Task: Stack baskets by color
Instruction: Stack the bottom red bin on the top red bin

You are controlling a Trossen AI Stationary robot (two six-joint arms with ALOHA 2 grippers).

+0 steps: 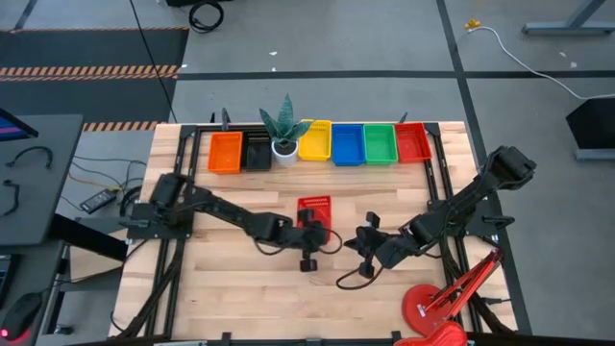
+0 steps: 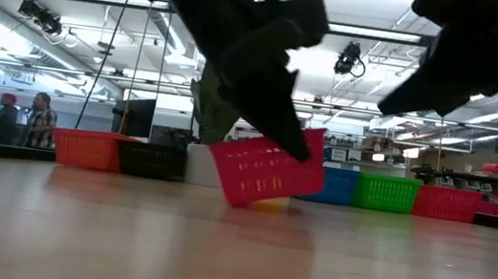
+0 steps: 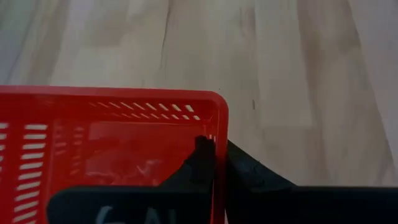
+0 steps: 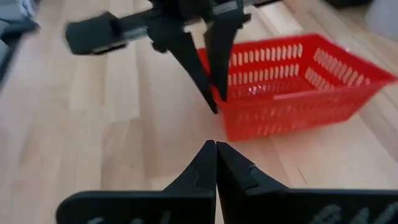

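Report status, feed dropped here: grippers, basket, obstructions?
Left gripper shut on red basket wall, basket tilted. Right gripper shut, empty, facing it. Nothing in the way.

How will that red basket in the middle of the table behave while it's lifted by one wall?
The red basket is probably light: the left gripper pinches only its near wall, and it already hangs tilted. The thin slotted plastic may flex somewhat. Held at one edge, it could swing or slip if moved quickly.

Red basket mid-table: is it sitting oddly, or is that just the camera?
It is tilted. The left gripper pinches one wall of the red basket, lifting that side while the opposite edge stays low near the table.
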